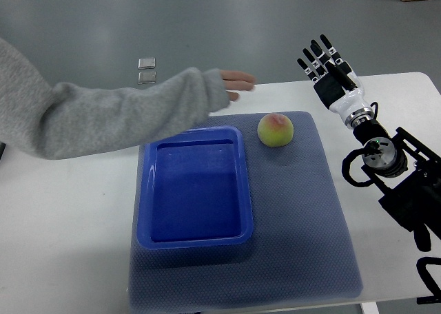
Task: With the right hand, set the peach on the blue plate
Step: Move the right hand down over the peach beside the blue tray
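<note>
Peach on grey mat, just right of blue plate's far corner, apart from it. Right hand up-right of fruit, well clear, fingers extended, holding nothing. Needs reach down-left. Person's sleeved arm over table, near plate's far edge.

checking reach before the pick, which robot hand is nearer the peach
Right. The black-and-white right hand hangs up and to the right of the round yellow-pink peach, apart from it. No left robot hand shows; the grey-sleeved arm is a person's.
</note>
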